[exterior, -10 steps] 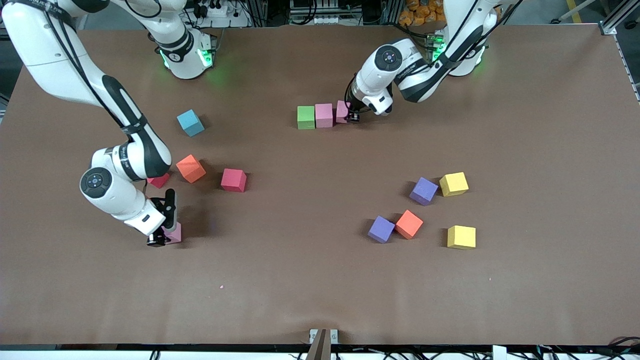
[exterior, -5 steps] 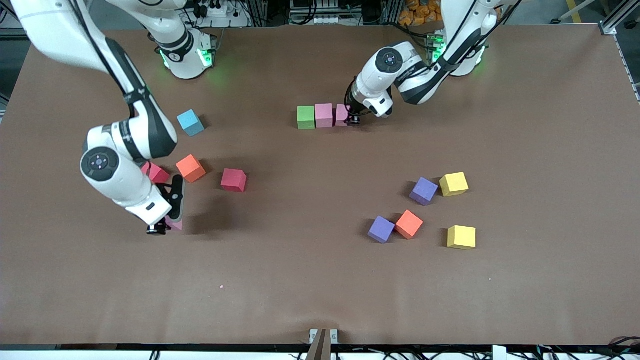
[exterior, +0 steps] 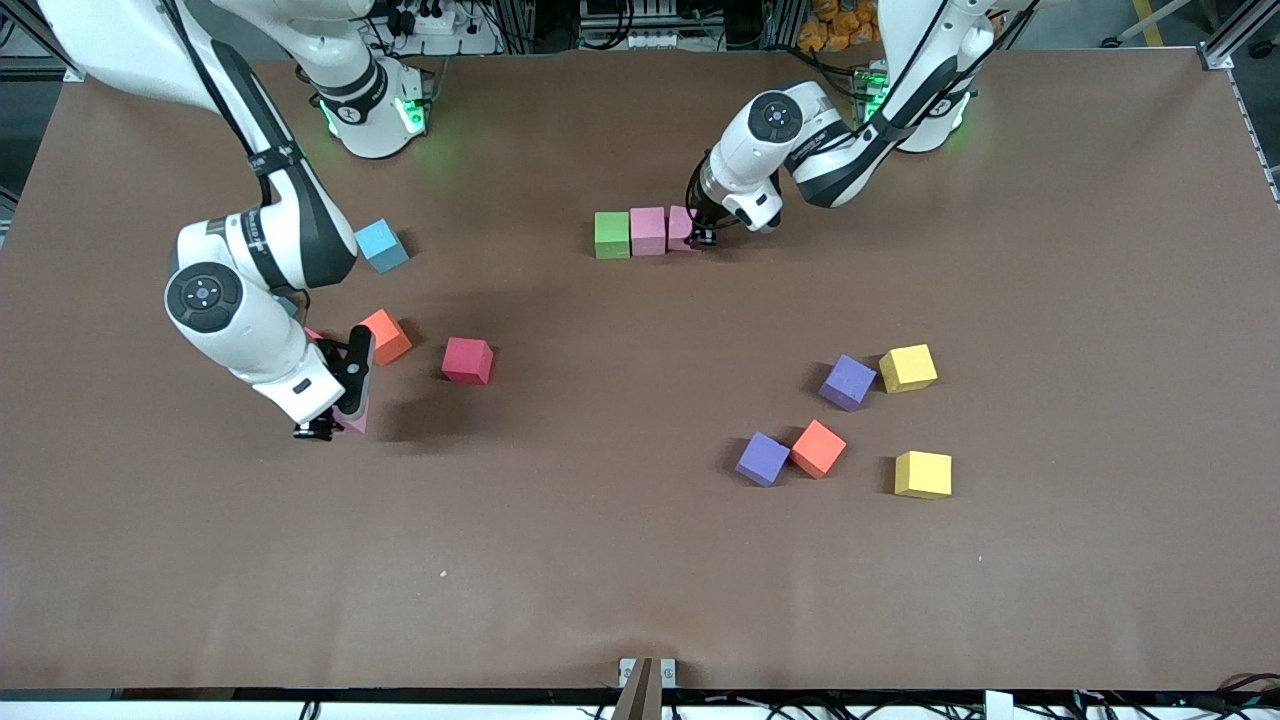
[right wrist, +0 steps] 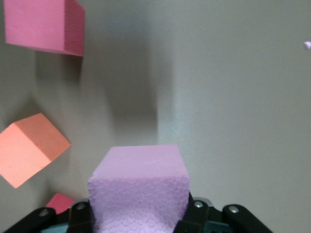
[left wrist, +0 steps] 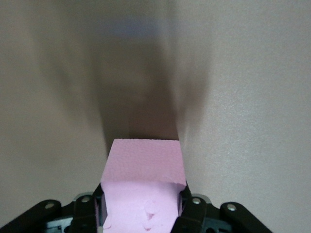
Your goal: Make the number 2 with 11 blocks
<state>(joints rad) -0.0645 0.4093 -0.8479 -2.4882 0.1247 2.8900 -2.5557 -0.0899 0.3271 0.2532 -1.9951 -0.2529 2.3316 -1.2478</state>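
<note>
1. Near the desk's edge by the robots' bases, about midway along it: left gripper pinching a pink block, set at the end of a row with a green block and another pink block.
2. Toward the right arm's end of the desk: right gripper clamped on a third pink block, lifted above the desk.
3. Close by: orange block, red block, light-blue cube.
4. Nearer the front edge, toward the left arm's end: two purple blocks, another orange block, two yellow blocks.
5. Risk, judged: releasing carelessly could nudge the row out of line.
6. Risk, judged: carried block could slip or arrive twisted, leaving gaps in the digit.
</note>
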